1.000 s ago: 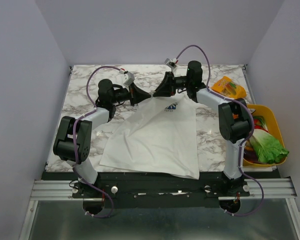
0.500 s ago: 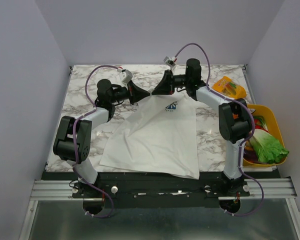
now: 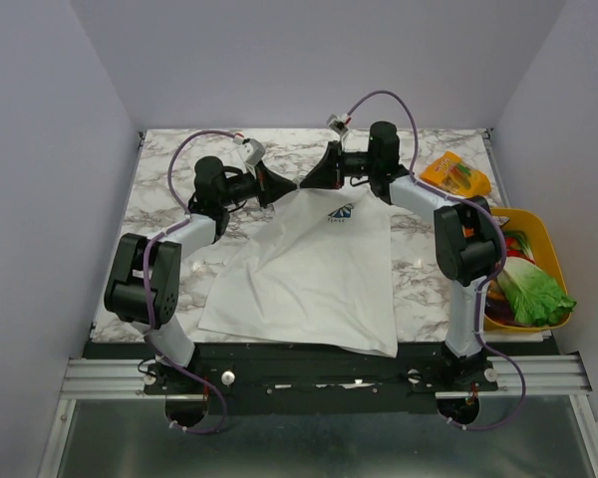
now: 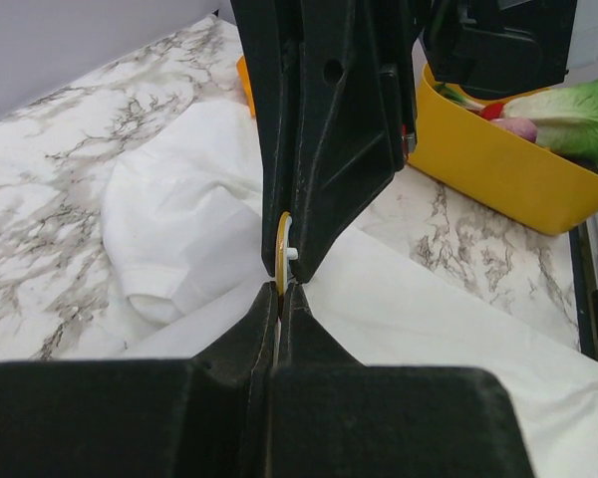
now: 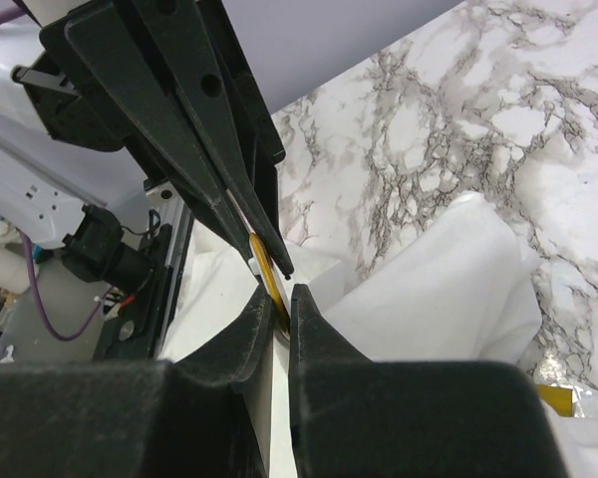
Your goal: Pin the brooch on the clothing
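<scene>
My left gripper (image 4: 279,296) is pinched tight on the rim of the brooch (image 4: 280,247), a thin gold disc seen edge-on. My right gripper (image 5: 279,299) meets it tip to tip, its black fingers narrowed onto the same disc, above the rumpled white shirt (image 3: 309,269).

Overhead wide; wrist views (close) share brooch (image 4: 282,254).

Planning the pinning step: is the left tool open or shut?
Shut: the left tool pinches the gold brooch, no gap at its tip.
</scene>
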{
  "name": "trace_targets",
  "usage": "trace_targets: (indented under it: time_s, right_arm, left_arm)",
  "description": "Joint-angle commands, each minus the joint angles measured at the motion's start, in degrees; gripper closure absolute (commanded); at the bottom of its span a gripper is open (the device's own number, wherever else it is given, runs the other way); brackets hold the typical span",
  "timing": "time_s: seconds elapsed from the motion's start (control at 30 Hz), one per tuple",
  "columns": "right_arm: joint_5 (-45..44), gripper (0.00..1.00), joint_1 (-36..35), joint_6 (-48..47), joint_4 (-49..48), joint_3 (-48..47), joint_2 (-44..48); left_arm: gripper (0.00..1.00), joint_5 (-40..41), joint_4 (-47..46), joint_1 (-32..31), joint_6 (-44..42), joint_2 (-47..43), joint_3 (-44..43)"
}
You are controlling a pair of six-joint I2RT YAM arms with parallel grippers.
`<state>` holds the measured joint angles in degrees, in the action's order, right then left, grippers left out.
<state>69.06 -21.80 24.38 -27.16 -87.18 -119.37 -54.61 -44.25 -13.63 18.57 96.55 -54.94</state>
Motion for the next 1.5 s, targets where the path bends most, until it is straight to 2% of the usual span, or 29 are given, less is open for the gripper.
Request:
trace_targets:
  time_s: [0.0, 0.17, 0.27, 0.33, 0.37, 0.47, 0.77, 1.13, 1.47]
  right_arm:
    - [-10.8, 0.97, -0.4, 4.1, -4.4, 3.1, 0.5]
    - [-13.7, 0.96, -0.5, 6.4, -6.4, 4.8, 1.2]
    - [-15.8, 0.88, -0.5, 7.1, -6.9, 5.9, 1.6]
    - [-17.5, 0.88, -0.5, 7.5, -6.9, 6.7, 1.9]
    - [-18.2, 0.82, -0.5, 7.6, -7.0, 7.0, 2.0]
    - [-20.1, 0.75, -0.5, 7.9, -7.0, 7.6, 2.4]
    - [-22.4, 0.64, -0.5, 8.3, -8.9, 9.4, 3.4]
    - [-22.7, 0.61, -0.5, 9.1, -11.4, 11.1, 4.4]
    - [-23.4, 0.6, -0.5, 9.3, -13.6, 13.0, 5.6]
  left_arm:
    - [1.0, -3.0, -2.2, -2.3, -1.4, -4.2, 0.4]
    - [1.0, -2.7, -2.1, -2.7, -1.8, -4.9, 0.9]
    - [1.0, -2.5, -1.9, -2.9, -1.9, -5.1, 1.1]
    - [1.0, -2.4, -2.0, -3.1, -1.9, -5.3, 1.2]
    - [1.0, -2.4, -2.0, -3.2, -1.8, -5.4, 1.3]
    - [1.0, -2.4, -2.2, -3.4, -1.6, -5.7, 1.6]
    - [1.0, -2.3, -2.9, -3.6, -1.2, -6.6, 2.5]
    - [1.0, -1.3, -2.1, -3.6, -2.0, -6.9, 3.1]
    - [1.0, 2.6, 4.3, -3.6, -6.5, -8.0, 2.6]
